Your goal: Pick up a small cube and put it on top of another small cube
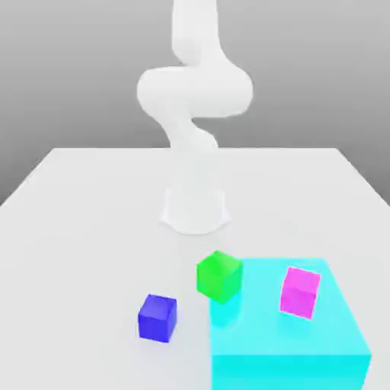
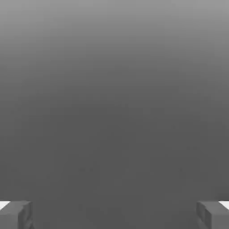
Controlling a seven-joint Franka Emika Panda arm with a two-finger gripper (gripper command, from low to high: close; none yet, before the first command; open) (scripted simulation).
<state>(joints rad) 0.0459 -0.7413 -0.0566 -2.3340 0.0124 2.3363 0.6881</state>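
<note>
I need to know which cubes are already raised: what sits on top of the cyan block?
On the cyan block: the magenta cube, tilted. The green cube overlaps its near corner; its contact is unclear. The blue cube is on the table beside it.

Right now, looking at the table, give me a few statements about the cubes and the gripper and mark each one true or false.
1. The dark-blue cube sits on the white table, off the cyan block. True.
2. The magenta cube is stacked on the green cube. False: they are apart, and the magenta cube is on the cyan block.
3. The gripper is open with nothing between its fingers. True.
4. The dark-blue cube is at the exterior view's right of the magenta cube. False: it is to the left.
</note>
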